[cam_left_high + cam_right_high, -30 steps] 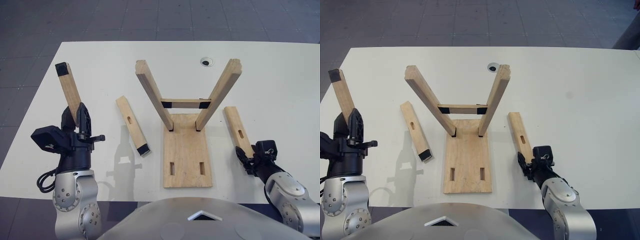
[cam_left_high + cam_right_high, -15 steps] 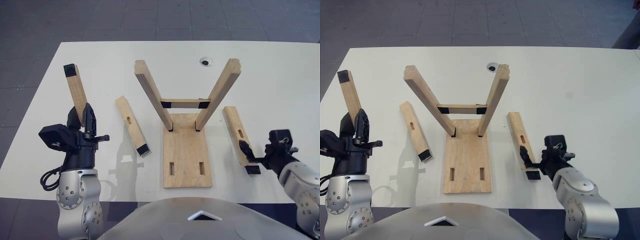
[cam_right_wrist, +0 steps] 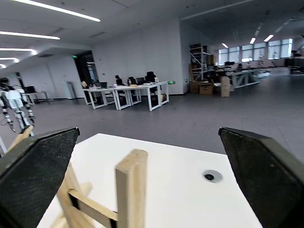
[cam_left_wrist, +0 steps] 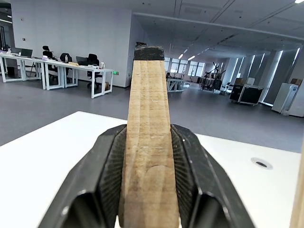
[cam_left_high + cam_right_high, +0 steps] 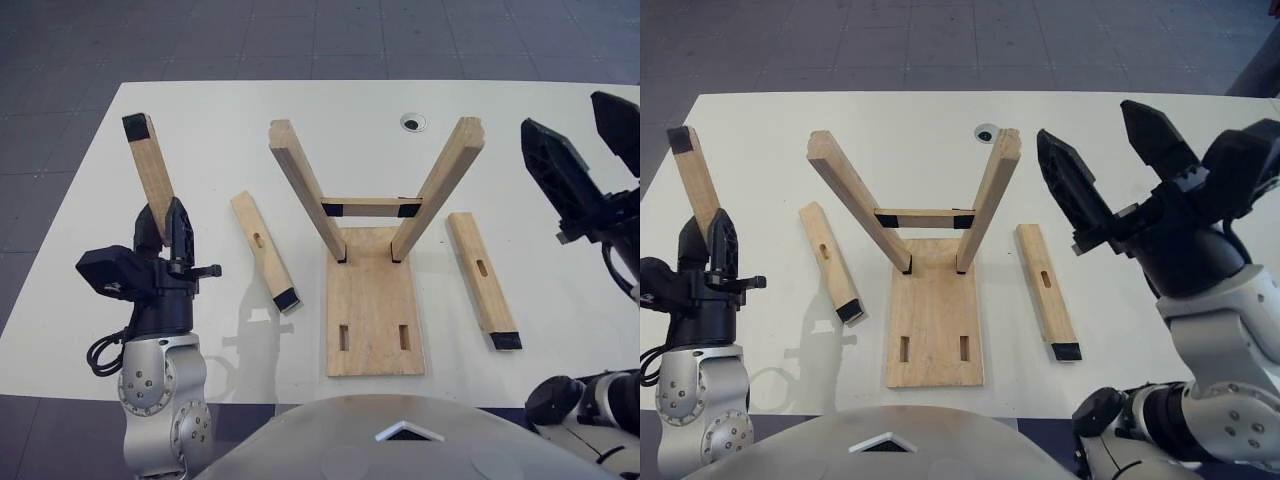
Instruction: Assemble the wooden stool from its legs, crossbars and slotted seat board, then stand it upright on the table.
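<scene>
Left gripper (image 5: 165,222): jaws clamped on crossbar (image 5: 148,170), about level, left of seat board (image 5: 372,290) on counter (image 5: 220,130). Right gripper (image 5: 1088,125): jaws apart, aloft. Advice: square crossbar's end to a loose leg's slot before pressing.

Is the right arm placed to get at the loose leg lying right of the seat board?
Probably yes. The right gripper is open and raised above the table on that side, and the loose leg lies flat beside the seat board with nothing on or across it.
</scene>
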Robot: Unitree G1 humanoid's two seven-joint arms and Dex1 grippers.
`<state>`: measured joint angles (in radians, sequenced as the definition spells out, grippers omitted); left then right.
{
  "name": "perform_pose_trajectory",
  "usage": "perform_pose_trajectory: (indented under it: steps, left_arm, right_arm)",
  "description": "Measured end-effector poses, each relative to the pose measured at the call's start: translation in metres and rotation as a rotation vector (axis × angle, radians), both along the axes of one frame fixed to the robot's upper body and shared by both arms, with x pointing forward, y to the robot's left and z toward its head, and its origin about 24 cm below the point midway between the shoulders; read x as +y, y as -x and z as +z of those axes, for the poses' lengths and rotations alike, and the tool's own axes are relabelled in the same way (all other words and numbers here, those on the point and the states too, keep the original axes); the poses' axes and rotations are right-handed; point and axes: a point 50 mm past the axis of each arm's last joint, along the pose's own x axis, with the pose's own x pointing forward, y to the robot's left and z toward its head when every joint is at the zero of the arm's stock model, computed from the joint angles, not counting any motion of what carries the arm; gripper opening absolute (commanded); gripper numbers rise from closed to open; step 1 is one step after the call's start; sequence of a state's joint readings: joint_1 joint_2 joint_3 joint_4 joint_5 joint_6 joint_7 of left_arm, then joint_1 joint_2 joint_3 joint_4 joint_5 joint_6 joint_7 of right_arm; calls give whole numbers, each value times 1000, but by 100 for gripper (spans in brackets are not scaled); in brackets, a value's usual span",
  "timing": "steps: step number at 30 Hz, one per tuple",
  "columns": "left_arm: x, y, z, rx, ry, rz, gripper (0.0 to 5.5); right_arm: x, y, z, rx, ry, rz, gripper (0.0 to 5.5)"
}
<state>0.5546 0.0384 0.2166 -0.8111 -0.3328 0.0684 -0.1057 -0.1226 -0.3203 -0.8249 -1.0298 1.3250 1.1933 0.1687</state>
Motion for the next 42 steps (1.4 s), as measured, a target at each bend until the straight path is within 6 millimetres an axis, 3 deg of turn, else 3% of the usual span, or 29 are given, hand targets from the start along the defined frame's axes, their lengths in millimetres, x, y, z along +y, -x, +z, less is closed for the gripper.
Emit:
perform_pose_trajectory:
  steps: [5, 11, 20, 31, 42]
  left_arm:
    - [-14, 9, 20, -219, -115, -115, 133]
    - [-44, 19, 29, -325, -258, -262, 133]
    - [-74, 29, 26, -381, -427, -409, 133]
    - [-91, 34, 7, -317, -460, -484, 133]
    - [-93, 37, 4, -296, -448, -496, 133]
  right_arm:
    - [26, 22, 8, 42, -6, 342, 548]
    - [57, 21, -1, 148, -10, 534, 548]
    - [103, 10, -12, 111, 27, 542, 548]
    - [125, 8, -9, 41, 24, 485, 548]
    - [136, 10, -13, 77, -14, 505, 351]
